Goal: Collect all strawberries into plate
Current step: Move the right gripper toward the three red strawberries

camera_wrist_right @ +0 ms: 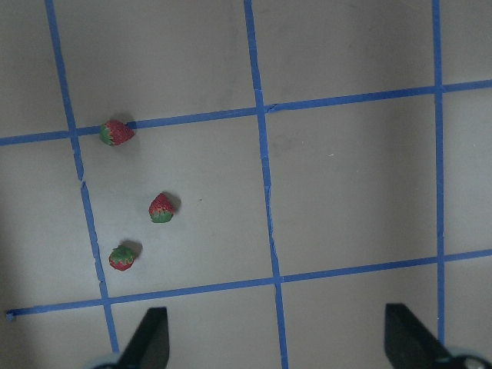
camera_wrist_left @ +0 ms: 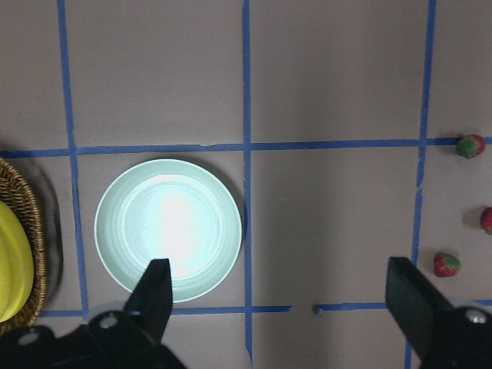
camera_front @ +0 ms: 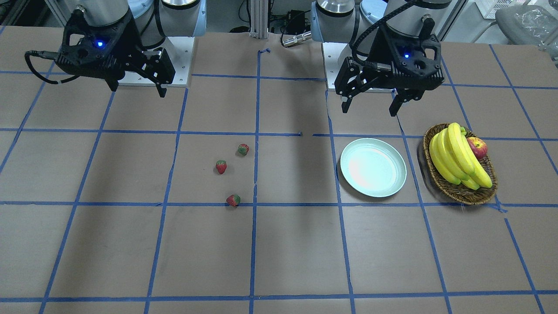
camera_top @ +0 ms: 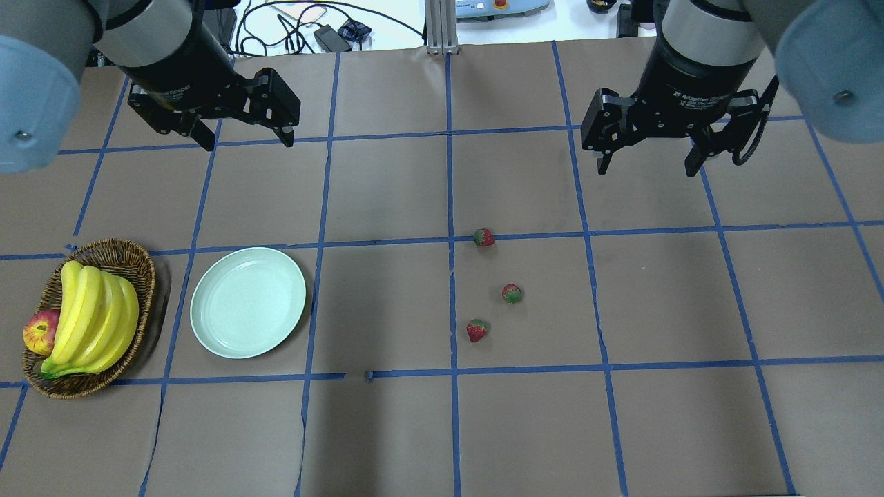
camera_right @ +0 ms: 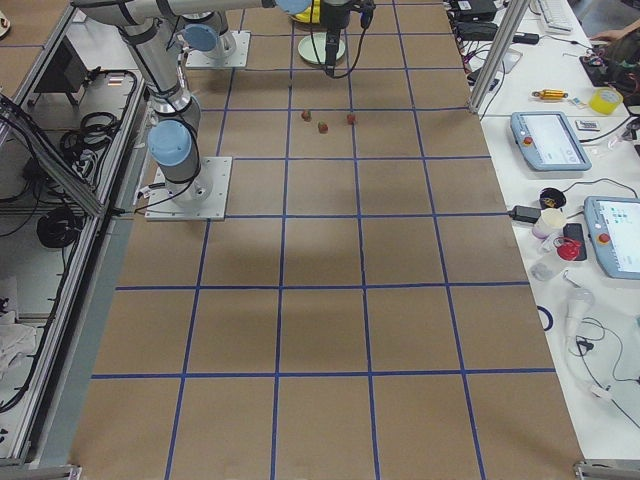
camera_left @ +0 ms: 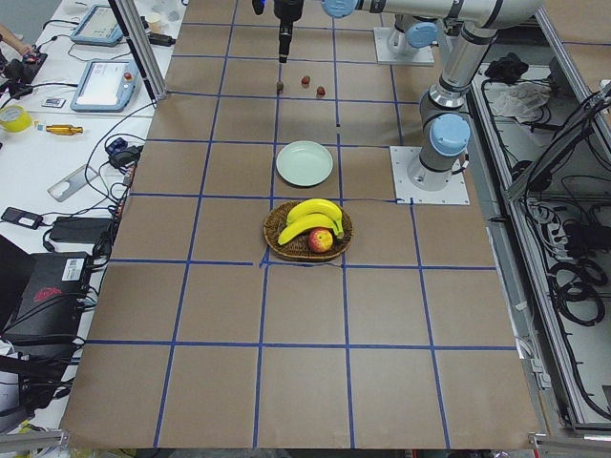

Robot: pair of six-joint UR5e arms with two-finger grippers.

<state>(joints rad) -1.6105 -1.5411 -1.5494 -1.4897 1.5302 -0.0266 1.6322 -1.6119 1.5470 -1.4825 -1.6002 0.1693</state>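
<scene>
- Red strawberries [camera_top: 512, 293], three in a loose cluster, lie on the brown table [camera_top: 663, 290] forward of the right gripper [camera_top: 646, 169], toward its inner side and well apart from it.
- That gripper hangs above the table, fingers spread wide, holding nothing.
- The left gripper [camera_top: 247, 141] is likewise spread and bare.
- The pale mint plate [camera_top: 248, 302] sits just forward of and below the left gripper, well apart from the berries.
- A wicker basket [camera_top: 131, 259] with bananas [camera_top: 93, 317] and an apple [camera_top: 40, 331] lies off that gripper's outer side.
</scene>
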